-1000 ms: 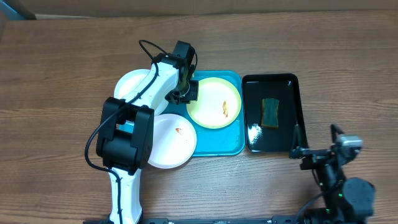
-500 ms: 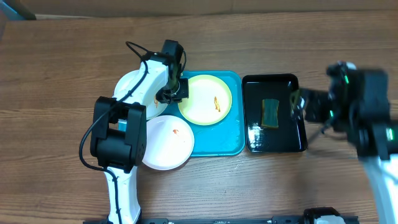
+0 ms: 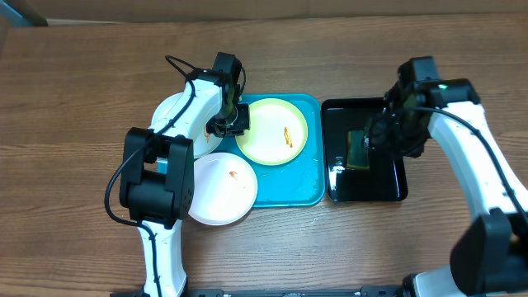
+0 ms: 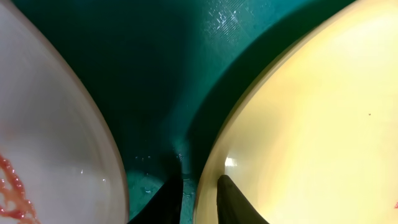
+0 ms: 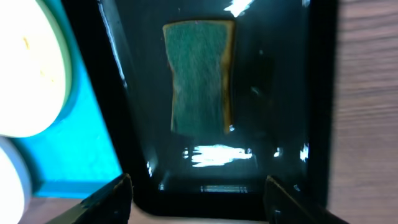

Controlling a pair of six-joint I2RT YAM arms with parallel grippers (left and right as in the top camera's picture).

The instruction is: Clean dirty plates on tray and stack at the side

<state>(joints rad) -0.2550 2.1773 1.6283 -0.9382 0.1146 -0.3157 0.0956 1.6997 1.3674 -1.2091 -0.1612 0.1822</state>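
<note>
At the left gripper point(image 4: 200, 200) we are looking at the green-rimmed plate point(image 4: 311, 112). It is showing a glossy, pale yellow face with an orange-brown smear point(image 3: 287, 134) near its middle. The left fingers point(image 4: 233, 204) are standing only narrowly apart, one on each side of that plate's rim, and we cannot tell whether they are pinching it. The plate is lying on the back half of the blue tray point(image 3: 289, 186). To its left, the rear white plate point(image 3: 169, 111) is sitting mostly hidden under the arm. The front white plate point(image 3: 219, 198), also smeared, is overhanging the tray's front rim.

At the right gripper point(image 5: 199, 190) the fingers are standing wide apart and holding nothing. They are hanging above the black tray point(image 5: 280, 93), where a green sponge point(image 5: 200, 78) is lying flat. We are counting three plates, two trays and one sponge, all on a wooden table point(image 3: 82, 82).
</note>
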